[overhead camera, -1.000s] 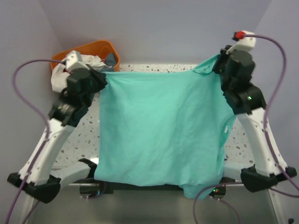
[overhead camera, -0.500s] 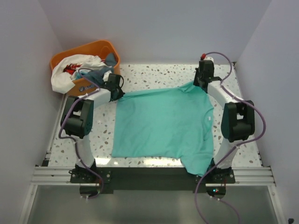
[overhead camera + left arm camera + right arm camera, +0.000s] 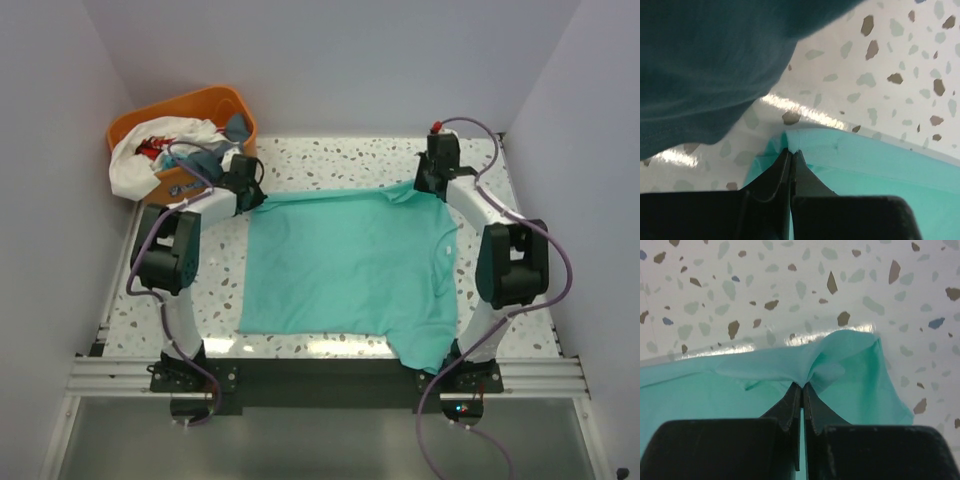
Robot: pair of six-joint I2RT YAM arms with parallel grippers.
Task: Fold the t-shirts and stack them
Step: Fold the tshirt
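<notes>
A light turquoise t-shirt [image 3: 345, 262] lies spread flat on the speckled table [image 3: 330, 155], one part hanging over the near edge at the right. My left gripper [image 3: 252, 192] is shut on its far left corner, seen in the left wrist view [image 3: 791, 149] pinching the cloth [image 3: 865, 155] just above the tabletop. My right gripper [image 3: 430, 183] is shut on the far right corner, seen in the right wrist view [image 3: 802, 384] with cloth [image 3: 840, 360] bunched at the tips. More t-shirts, white [image 3: 130, 165], red and dark teal-grey, fill the orange basket [image 3: 200, 103].
The orange basket stands at the far left corner of the table. Dark teal cloth [image 3: 705, 65] hangs close over the left wrist camera. Grey walls enclose the table on three sides. A metal rail [image 3: 330, 375] runs along the near edge.
A second ago both arms held the turquoise shirt up high, hanging. They have lowered it and laid it flat on the table, then shifted slightly towards the far edge.
</notes>
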